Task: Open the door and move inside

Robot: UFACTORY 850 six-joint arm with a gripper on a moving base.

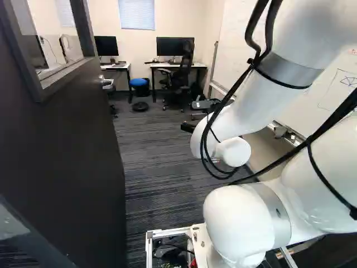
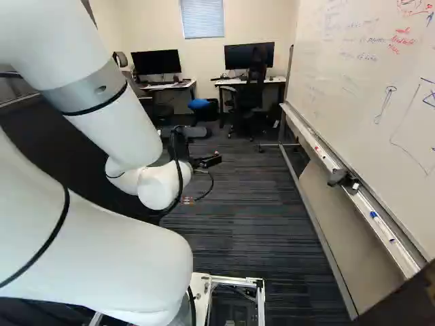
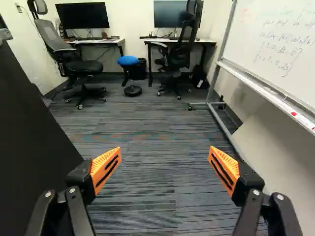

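Door [image 1: 72, 151] Standing Open; Hand [image 2: 207, 161] Spread Wide

The door is standing swung back at the left of the left base view, its handle [image 1: 106, 84] facing the room. The arm [image 1: 262, 218] is reaching forward on the right of the door, and the hand is pointing into the room. In the wrist view, the two fingers are standing wide apart, their orange pads [image 3: 105, 168] facing each other, and the carpet [image 3: 147, 118] is showing between them. The door is rising on the hand's left side.

Two worktops [image 3: 114, 41] are standing against the far wall, each one supporting a monitor [image 3: 82, 15]. A blue-topped stool [image 3: 128, 60] is standing between them. One dark chair [image 3: 82, 68] is standing near the left worktop, and another chair [image 3: 181, 45] is standing at the front of the right worktop. A whiteboard [image 2: 340, 75] is running along the right side of the room, its ledge [image 2: 401, 252] carrying a blue marker [image 2: 382, 226].
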